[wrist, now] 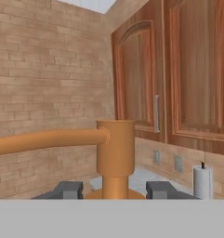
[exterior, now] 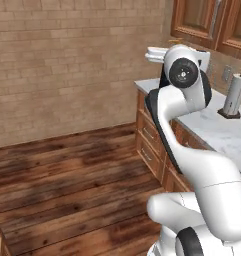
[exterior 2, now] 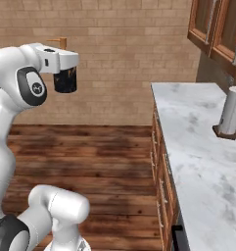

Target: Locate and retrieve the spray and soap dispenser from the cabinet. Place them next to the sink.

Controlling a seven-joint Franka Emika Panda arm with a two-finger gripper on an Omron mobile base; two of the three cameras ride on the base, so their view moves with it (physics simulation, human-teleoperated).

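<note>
The soap dispenser [exterior 2: 65,80] is up in the air, gripped by the hand [exterior 2: 60,61] well above the wooden floor [exterior 2: 90,157] and off to the left of the tabletop [exterior 2: 198,147]; its black body hangs just below the white hand, and its thin bronze pump spout [exterior 2: 57,41] sticks out above it against the brick wall [exterior 2: 119,49]. In the hand view the bronze pump top [wrist: 114,153] rises straight up between the two dark fingertips [wrist: 67,189], its long spout pointing left, and the fingers are spread wide around the soap dispenser. In the left base view the arm's big elbow joint covers the hand, and just a sliver of bronze shows above it. On the grey-white marble tabletop a paper towel roll [exterior 2: 231,113] stands upright on a dark base, well apart from the hand. Brown wall units with raised-panel doors [wrist: 178,69] hang over the tabletop, and drawers [exterior: 151,135] run beneath it.
</note>
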